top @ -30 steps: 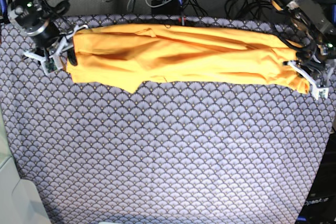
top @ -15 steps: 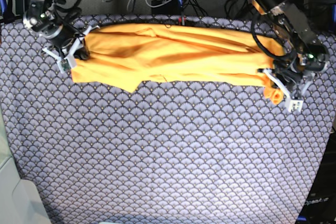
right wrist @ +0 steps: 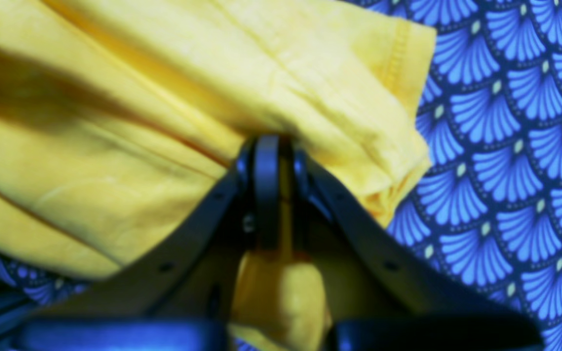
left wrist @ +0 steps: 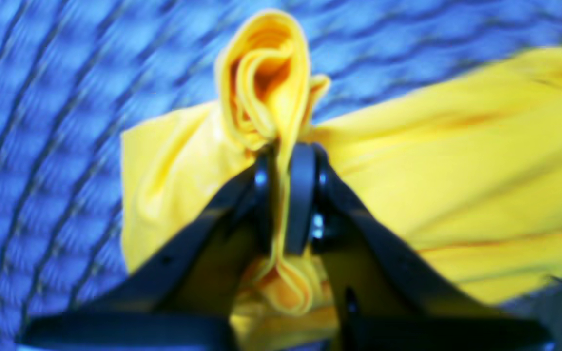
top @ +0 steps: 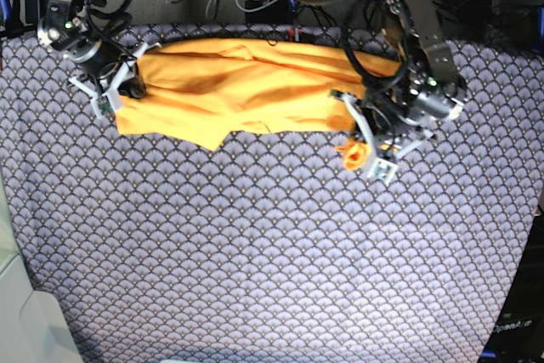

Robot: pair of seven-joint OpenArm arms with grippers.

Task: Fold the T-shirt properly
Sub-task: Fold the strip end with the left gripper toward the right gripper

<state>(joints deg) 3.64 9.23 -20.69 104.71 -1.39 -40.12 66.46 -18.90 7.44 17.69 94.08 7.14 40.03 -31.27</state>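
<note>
Base view: the soft yellow-orange T-shirt point(top: 246, 91) lies long from nine to three o'clock; my left gripper point(top: 361, 152) pinches its three o'clock end, my right gripper point(top: 115, 91) its nine o'clock end.

Plain yellow-orange T-shirt point(top: 229, 95), no print. Blue-grey scale-patterned table cloth point(top: 272, 252) with pale dots. Black gripper fingers point(right wrist: 266, 190).

Soft cloth in my hard black fingers

My T-shirt point(right wrist: 115, 122) is thin, matt yellow cloth, creased with stitched hems; the table cloth point(right wrist: 505, 146) is printed matt fabric; my fingers point(right wrist: 266, 190) look smooth, slightly glossy plastic.
</note>
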